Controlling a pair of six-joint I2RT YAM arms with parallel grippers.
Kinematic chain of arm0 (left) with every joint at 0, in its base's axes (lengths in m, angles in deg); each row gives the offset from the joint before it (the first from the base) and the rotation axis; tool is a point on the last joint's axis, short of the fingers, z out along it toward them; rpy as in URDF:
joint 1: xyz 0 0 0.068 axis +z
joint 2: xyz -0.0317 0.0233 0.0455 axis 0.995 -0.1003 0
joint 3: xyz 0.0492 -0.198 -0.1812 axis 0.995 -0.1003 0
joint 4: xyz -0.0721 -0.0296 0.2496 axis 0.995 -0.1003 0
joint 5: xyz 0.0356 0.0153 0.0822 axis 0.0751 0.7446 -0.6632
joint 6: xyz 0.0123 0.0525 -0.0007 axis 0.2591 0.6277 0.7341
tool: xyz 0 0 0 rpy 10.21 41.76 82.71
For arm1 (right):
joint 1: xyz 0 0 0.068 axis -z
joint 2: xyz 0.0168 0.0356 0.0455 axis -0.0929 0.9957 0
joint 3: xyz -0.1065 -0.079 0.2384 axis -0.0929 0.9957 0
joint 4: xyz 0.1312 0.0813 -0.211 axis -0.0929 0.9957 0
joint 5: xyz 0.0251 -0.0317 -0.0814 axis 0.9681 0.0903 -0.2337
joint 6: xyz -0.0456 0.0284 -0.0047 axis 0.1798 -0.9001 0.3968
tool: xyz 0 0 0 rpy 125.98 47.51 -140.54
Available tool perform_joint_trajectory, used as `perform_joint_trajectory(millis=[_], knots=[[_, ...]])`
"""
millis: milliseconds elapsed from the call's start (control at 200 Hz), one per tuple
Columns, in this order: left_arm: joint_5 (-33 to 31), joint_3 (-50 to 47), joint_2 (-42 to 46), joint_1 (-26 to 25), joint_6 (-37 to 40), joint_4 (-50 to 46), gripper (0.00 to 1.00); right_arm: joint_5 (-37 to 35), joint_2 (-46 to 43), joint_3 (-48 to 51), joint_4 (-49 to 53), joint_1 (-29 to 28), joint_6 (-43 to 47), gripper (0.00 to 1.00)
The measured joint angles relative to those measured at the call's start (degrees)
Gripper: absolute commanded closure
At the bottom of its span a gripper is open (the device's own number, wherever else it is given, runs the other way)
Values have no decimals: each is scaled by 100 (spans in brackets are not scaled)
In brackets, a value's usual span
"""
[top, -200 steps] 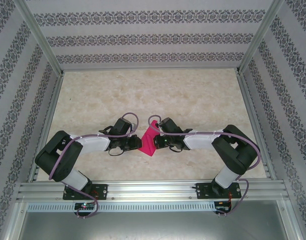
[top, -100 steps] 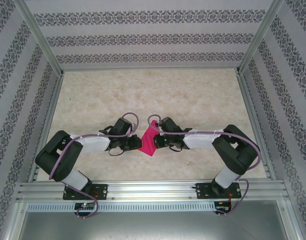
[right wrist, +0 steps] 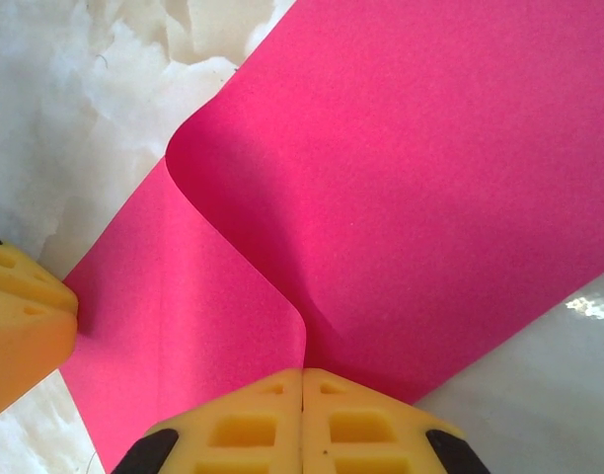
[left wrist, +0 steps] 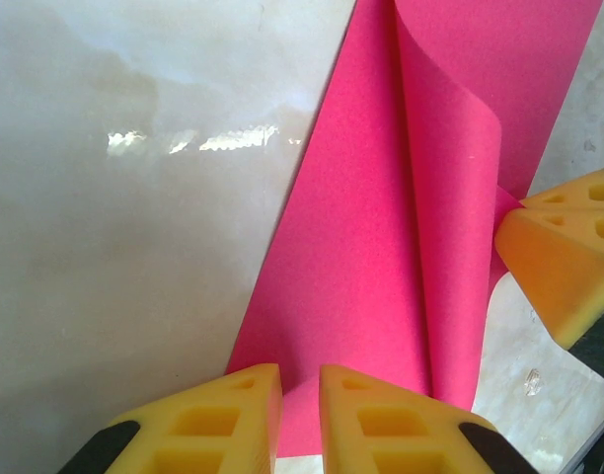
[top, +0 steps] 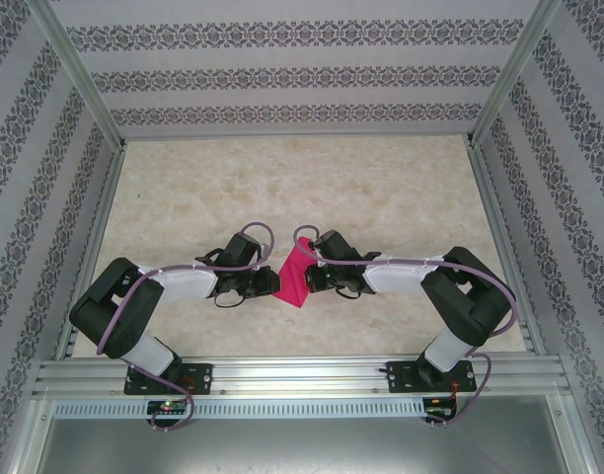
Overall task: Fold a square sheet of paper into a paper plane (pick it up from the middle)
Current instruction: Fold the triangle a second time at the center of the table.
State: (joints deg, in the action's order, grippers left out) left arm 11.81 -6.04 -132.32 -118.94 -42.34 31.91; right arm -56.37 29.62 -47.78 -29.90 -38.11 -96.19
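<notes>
The thin magenta-pink sheet of paper [top: 292, 280] sits between the two arms over the near middle of the pale marbled surface [top: 381, 188], with one flap curled over in a soft roll rather than a pressed crease. It looks light, limp and easily dented, so it is best held at the edges, away from the intended fold line.

The left hand [left wrist: 300, 400] is nearly closed, its fingers slightly apart over the sheet's near edge. The right hand [right wrist: 302, 395] is pressed together on the folded edge opposite.

The strip pinched by the right hand is hidden under the yellow pads [left wrist: 381, 415]. The wrist views cut off the sheet's corners. Whether it rests on the surface or hangs just above it cannot be told.
</notes>
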Motion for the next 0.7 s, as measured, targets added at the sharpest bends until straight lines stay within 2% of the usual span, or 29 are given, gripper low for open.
perform_joint_trajectory(millis=[470,699], knots=[[-66,74,-17,-26,122,-133,79,2,227,-168,-15,9,98,92],[-107,149,55,-31,160,-323,74,7,319,-264,11,9,116,93]])
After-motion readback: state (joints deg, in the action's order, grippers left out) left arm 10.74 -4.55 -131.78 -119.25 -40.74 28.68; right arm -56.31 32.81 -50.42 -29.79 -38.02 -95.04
